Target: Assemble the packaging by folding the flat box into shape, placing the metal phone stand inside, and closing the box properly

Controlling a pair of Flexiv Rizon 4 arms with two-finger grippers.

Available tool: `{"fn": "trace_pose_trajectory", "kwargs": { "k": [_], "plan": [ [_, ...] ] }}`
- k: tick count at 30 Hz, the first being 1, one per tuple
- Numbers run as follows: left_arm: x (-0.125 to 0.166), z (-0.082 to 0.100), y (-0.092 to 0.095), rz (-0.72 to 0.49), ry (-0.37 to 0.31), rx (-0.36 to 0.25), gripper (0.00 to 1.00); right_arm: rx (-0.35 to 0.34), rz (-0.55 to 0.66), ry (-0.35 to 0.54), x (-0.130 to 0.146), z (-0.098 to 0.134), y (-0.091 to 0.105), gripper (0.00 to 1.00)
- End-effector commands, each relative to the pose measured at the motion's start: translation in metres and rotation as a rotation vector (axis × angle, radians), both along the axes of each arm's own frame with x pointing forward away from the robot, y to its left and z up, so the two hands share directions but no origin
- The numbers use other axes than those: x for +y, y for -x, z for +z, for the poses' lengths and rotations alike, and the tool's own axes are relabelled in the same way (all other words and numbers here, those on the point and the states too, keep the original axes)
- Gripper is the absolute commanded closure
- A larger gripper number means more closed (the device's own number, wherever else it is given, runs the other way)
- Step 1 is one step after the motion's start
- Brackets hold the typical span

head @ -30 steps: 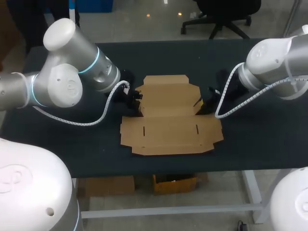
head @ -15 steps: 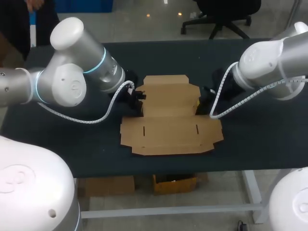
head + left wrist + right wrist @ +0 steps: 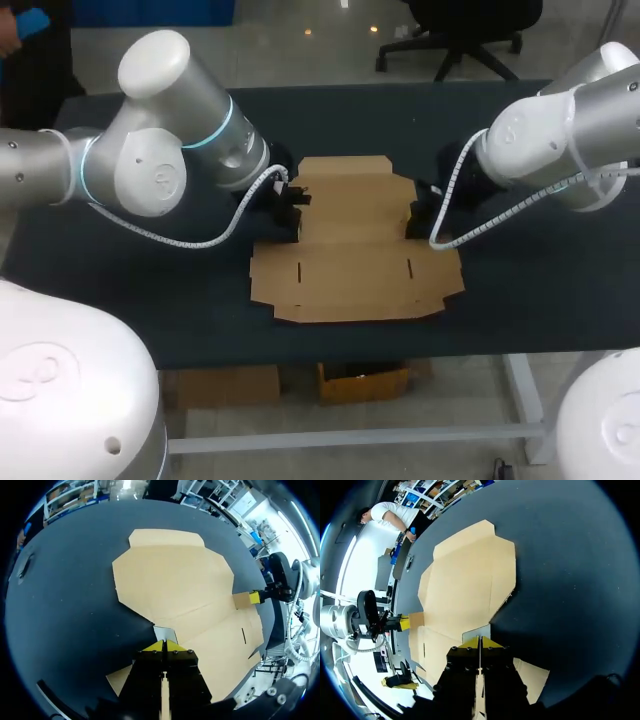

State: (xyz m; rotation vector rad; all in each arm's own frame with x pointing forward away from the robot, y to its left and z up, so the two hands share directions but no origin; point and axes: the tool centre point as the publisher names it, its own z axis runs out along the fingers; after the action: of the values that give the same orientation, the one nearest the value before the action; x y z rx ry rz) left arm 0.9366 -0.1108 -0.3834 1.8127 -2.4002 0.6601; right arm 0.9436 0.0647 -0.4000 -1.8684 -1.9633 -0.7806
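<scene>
A dark surface (image 3: 520, 300) fills the scene, with two white robot arms coming in over it, one from each side.

Nearest the surface's front edge lies the wide panel of the flat box (image 3: 355, 270), plain brown cardboard pressed flat, with two short slits (image 3: 300, 268) cut into it. The box sits at the middle of the surface.

A little further back, the cardboard narrows at a notch on each side, and a claw sits at each notch. The left claw (image 3: 164, 645) is closed, its yellow tips pinched together on a small side tab (image 3: 165, 631) of the box. The right claw (image 3: 479, 642) is closed in the same way on the matching tab (image 3: 476, 631) at the opposite side. Both tabs stand up a little from the sheet.

Beyond the claws, the narrower panel and its end flap stretch flat toward the surface's far edge.

The task looks barely begun: no wall is raised and no crease is folded beyond those two tabs. Folding, loading and closing are all left to do. The metal phone stand shows only in the wrist views.

Each arm's white coiled cable (image 3: 215, 240) loops low, just beside the box's edge. These look like the likeliest things to catch a rising flap.
</scene>
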Motion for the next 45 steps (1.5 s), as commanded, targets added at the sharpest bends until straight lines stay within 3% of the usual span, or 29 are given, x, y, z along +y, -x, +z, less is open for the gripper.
{"fn": "trace_pose_trajectory", "kwargs": {
  "k": [1, 31, 45],
  "plan": [
    [-0.006, -0.001, 0.000, 0.006, -0.014, -0.001, 1.00, -0.002, -0.014, 0.028, 0.006, 0.000, 0.001, 1.00],
    [-0.027, -0.017, -0.008, 0.033, -0.052, 0.007, 1.00, 0.046, -0.054, 0.105, 0.021, -0.012, -0.004, 1.00],
    [-0.025, -0.034, -0.011, 0.069, -0.083, 0.030, 1.00, 0.093, -0.070, 0.145, 0.027, -0.028, -0.006, 1.00]
  ]
}}
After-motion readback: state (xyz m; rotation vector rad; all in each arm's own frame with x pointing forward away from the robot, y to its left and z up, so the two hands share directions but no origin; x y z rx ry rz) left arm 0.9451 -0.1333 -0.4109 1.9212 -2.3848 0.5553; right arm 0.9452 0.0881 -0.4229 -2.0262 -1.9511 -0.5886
